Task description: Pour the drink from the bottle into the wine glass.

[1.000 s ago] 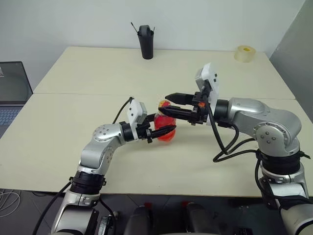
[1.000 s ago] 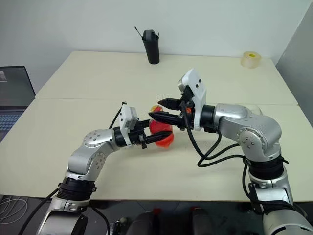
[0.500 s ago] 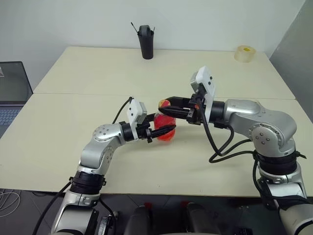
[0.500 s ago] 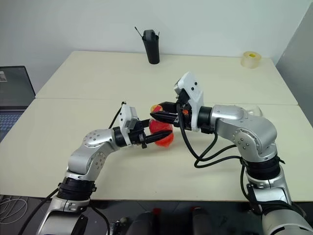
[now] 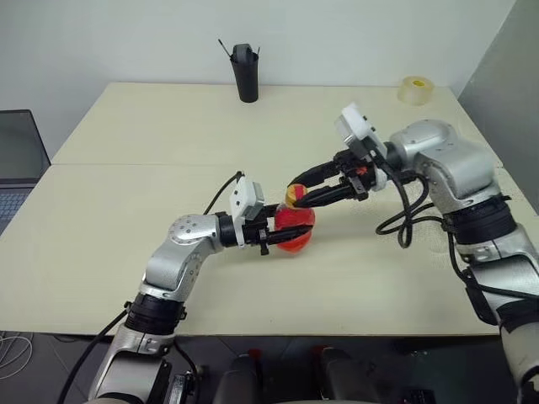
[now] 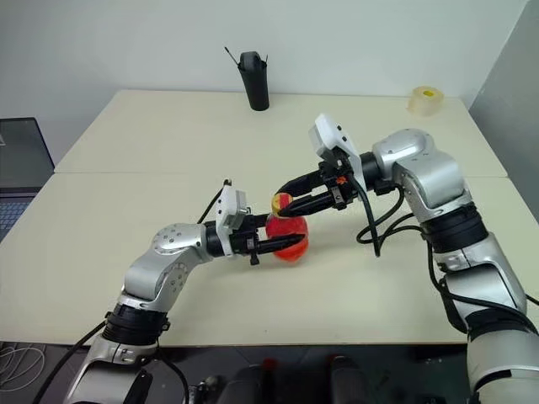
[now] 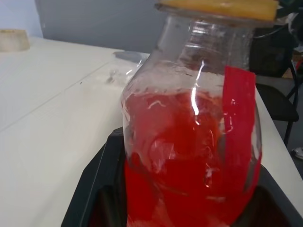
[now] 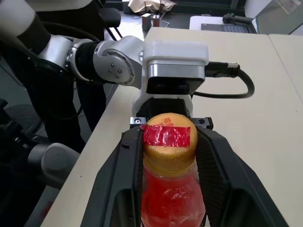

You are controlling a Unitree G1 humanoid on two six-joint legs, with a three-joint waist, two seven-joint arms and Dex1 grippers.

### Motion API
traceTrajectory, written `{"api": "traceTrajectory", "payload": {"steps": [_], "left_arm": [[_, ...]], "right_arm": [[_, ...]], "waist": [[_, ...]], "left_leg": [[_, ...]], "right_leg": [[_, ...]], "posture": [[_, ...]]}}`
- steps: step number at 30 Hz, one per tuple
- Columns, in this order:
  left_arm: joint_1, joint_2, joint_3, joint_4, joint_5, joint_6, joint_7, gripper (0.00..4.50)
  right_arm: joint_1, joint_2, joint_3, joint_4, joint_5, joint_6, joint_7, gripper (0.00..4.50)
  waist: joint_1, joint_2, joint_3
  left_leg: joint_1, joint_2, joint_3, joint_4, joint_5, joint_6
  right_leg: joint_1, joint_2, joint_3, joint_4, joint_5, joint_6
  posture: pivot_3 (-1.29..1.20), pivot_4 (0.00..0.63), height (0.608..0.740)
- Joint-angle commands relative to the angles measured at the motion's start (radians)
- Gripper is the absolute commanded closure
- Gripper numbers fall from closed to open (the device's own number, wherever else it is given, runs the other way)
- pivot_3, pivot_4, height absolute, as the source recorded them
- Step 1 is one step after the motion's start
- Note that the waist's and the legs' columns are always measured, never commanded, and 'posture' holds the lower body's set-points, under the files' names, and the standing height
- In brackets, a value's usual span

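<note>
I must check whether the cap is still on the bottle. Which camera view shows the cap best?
The right wrist view: the cap sits centred between the right gripper's fingers, yellow-orange with a red sticker, still on the bottle. The left wrist view shows its lower edge; the eye views show it small above the drink.

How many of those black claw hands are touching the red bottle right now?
2. The left gripper clamps the bottle around its red body; the right gripper closes on the yellow cap.
</note>
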Motion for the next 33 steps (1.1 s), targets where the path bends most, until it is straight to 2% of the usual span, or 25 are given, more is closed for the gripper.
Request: {"api": "traceTrajectory", "payload": {"steps": [1,3,8,14,18,23,29,33], "left_arm": [[-0.035,-0.002,0.042,-0.006,-0.017,-0.033,0.004,2.63],[-0.043,-0.005,0.037,0.012,-0.013,-0.042,0.001,2.68],[-0.067,-0.02,0.027,0.053,-0.006,-0.062,-0.011,2.71],[-0.085,-0.03,0.024,0.089,0.002,-0.083,-0.028,2.71],[-0.086,-0.034,0.026,0.097,0.005,-0.092,-0.03,2.77],[-0.083,-0.037,0.028,0.104,0.01,-0.101,-0.033,2.79],[-0.092,-0.041,0.028,0.113,0.013,-0.107,-0.031,2.81],[-0.09,-0.042,0.028,0.111,0.014,-0.108,-0.03,2.81]], "right_arm": [[0.048,0.0,-0.154,-0.192,0.14,0.156,-0.121,2.69],[0.083,0.018,-0.212,-0.284,0.21,0.249,-0.212,2.23],[0.104,0.056,-0.261,-0.381,0.251,0.326,-0.361,0.56],[0.147,0.077,-0.299,-0.532,0.192,0.424,-0.678,0.51],[0.211,0.139,-0.354,-0.669,0.245,0.521,-0.866,0.51],[0.274,0.199,-0.375,-0.805,0.318,0.651,-1.023,0.51],[0.303,0.245,-0.348,-0.85,0.291,0.729,-1.174,0.51],[0.302,0.255,-0.322,-0.847,0.264,0.737,-1.219,0.51]], "waist": [[0.012,0.0,0.0],[0.016,0.0,0.0],[0.013,0.0,0.0],[0.013,0.0,0.0],[0.013,0.0,0.0],[0.011,0.0,0.0],[0.011,0.0,0.0],[0.011,0.0,0.0]], "left_leg": [[-0.001,0.0,-0.001,0.001,0.001,-0.001],[-0.002,-0.001,-0.002,0.001,0.001,-0.002],[-0.002,-0.002,-0.004,0.001,0.0,0.0],[-0.002,-0.002,-0.003,0.001,0.0,0.0],[-0.002,-0.001,-0.003,0.001,0.0,0.0],[-0.003,-0.002,-0.003,0.001,0.0,0.0],[-0.003,-0.002,-0.004,0.0,0.0,0.0],[-0.003,-0.002,-0.004,0.0,0.0,0.0]], "right_leg": [[0.0,-0.001,0.0,0.0,0.0,0.0],[0.0,-0.003,0.0,-0.001,0.0,0.0],[0.0,-0.002,-0.001,-0.001,0.0,0.0],[0.0,0.0,-0.001,0.0,0.0,0.0],[0.0,0.0,0.0,0.0,0.0,0.0],[0.0,0.0,0.0,0.0,0.0,0.0],[0.0,0.001,-0.001,0.0,0.0,0.0],[0.0,0.002,-0.001,0.0,0.0,0.0]], "posture": [[0.0,0.15,0.74],[0.0,0.15,0.74],[0.0,0.15,0.74],[0.0,0.15,0.74],[0.0,0.15,0.74],[0.0,0.15,0.74],[0.0,0.15,0.74],[0.0,0.15,0.74]]}}
